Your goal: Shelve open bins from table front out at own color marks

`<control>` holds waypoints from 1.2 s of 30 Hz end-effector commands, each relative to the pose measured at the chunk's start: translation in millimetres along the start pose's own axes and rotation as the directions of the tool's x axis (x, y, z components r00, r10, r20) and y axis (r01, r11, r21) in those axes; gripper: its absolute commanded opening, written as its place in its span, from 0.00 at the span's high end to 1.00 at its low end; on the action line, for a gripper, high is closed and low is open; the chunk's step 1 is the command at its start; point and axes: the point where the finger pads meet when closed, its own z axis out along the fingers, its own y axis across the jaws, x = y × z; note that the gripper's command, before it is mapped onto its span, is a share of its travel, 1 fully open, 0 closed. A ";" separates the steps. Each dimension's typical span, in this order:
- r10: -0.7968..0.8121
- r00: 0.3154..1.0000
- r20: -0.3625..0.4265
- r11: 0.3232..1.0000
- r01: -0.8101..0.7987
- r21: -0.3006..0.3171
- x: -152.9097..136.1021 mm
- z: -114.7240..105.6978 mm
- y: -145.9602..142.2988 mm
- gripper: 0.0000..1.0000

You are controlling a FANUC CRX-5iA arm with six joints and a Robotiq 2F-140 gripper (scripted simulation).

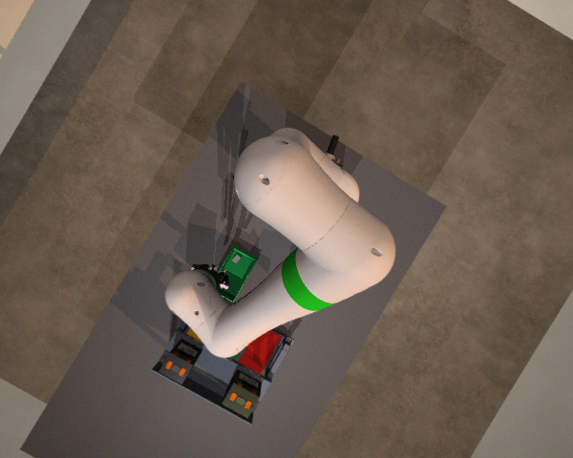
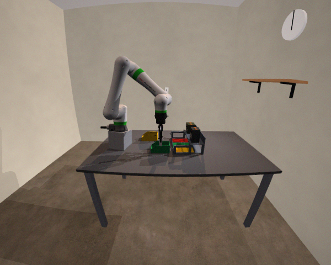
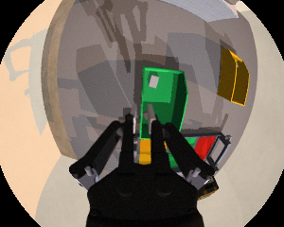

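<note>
The green bin (image 1: 241, 268) (image 2: 160, 149) (image 3: 162, 90) stands level on the table, a pale block (image 1: 236, 258) (image 3: 153, 81) in it. My gripper (image 1: 222, 282) (image 2: 160, 143) (image 3: 141, 110) points down at its long side wall, one finger outside and one inside. The fingers are slightly open; no grip on the wall shows. The yellow bin (image 2: 150, 137) (image 3: 233, 78) stands on the table farther back, hidden by the arm in the top view; its contents are unclear. The shelf has a yellow mark (image 2: 182, 149) (image 3: 145, 147), a green mark (image 2: 180, 144) and a red mark (image 1: 261, 350) (image 2: 179, 140) (image 3: 205, 147).
The shelf's raised back (image 2: 202, 141) stands behind the marked places. Two dark boxes with orange marks (image 1: 176, 368) (image 1: 241, 400) stand on its rear part. Uprights and rails frame the row's ends. The forearm passes over the shelf in the top view.
</note>
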 end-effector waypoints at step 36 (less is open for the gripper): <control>0.000 1.000 0.000 1.000 0.000 0.000 -0.2 36.6 -0.1 0.85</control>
